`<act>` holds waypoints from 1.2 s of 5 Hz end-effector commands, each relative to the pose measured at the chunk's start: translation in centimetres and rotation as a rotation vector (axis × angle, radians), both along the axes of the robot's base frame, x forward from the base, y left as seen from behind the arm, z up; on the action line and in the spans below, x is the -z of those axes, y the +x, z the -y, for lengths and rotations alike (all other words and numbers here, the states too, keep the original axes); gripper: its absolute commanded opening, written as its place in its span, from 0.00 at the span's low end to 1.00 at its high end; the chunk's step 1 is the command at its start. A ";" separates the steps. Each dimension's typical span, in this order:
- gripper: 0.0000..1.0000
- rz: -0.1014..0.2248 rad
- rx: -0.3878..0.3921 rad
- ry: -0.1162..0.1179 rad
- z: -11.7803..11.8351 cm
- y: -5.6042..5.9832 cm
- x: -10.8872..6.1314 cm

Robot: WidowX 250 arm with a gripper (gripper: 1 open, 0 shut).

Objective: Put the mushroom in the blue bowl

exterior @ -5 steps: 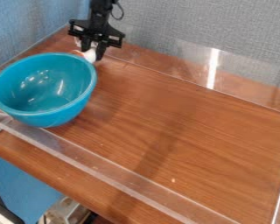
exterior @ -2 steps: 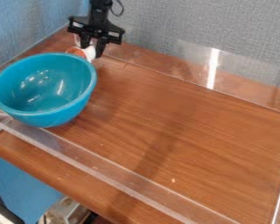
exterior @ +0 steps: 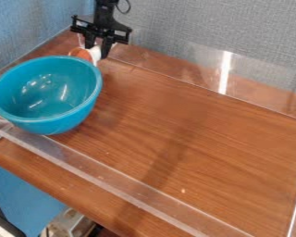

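Pincer (exterior: 99, 46) hangs at the far left corner of the bench (exterior: 188, 116), pointing steeply down, its dark fingers drawn close together. A small orange-and-white shape shows between and just below the fingertips, beside the bowl's far rim; that is the mushroom (exterior: 89, 56), and it looks pinched there, though it is too small to tell how firmly or by which part. Whether it is clear of the wood cannot be told from this angle.

Judging by the task, the pincer is shut because it has to carry the mushroom, and it sits so near the bowl because the drop point is only a short way toward the camera and left. A lift high enough to clear the rim would be needed first, I think, since the walls are deep.

Bowl (exterior: 45, 93), turquoise and glossy, stands at the left end of the bench. Its inside shows only light reflections; nothing lies in it, so the task is not yet done.

Clear plastic walls (exterior: 225, 65) edge the bench, presumably to stop things rolling off. Only one view is given.
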State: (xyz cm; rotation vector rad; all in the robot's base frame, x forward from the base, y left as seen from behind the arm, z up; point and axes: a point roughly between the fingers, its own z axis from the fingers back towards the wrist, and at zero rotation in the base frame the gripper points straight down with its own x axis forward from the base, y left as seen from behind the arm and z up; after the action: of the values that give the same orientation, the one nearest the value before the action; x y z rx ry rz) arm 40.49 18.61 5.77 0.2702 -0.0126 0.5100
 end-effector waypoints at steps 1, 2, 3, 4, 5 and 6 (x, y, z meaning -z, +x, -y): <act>0.00 0.138 -0.005 0.049 0.0 1.0 -6.2; 0.00 0.143 -0.015 0.050 0.1 0.9 -6.8; 0.00 0.166 -0.040 0.051 0.3 0.3 -7.9; 0.00 0.185 -0.084 0.045 0.6 -1.9 -9.2; 0.00 0.185 -0.119 0.037 0.9 -3.5 -9.6; 0.00 0.172 -0.175 0.027 0.8 -5.3 -9.2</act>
State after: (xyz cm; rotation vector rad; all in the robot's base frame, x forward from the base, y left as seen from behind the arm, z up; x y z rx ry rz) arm 35.43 17.12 11.07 0.2489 -0.0613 0.6767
